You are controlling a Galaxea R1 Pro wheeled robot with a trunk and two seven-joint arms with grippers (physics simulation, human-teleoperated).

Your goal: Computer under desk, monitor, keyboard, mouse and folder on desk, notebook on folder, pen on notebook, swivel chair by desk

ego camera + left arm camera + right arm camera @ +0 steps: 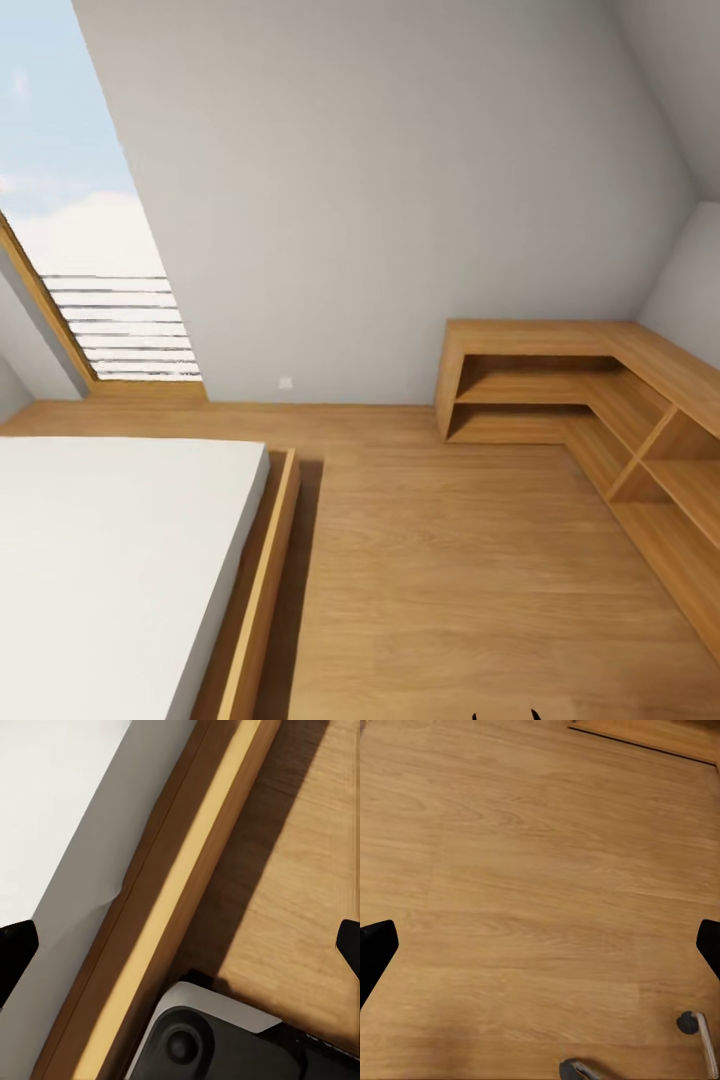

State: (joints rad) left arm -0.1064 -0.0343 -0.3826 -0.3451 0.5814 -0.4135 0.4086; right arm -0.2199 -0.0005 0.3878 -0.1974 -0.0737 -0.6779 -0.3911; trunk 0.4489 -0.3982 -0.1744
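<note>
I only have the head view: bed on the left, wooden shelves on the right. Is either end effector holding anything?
Observer: No. The left end effector is open, with nothing between its fingertips, over the bed frame.
Operator: And the right one?
Observer: The right end effector is open too, with nothing in it, above the wood floor.
Operator: Anything near it?
Observer: Yes. In the right wrist view a chrome leg ending in a dark castor stands on the floor. It may be a chair's base, but too little shows to be sure.
</note>
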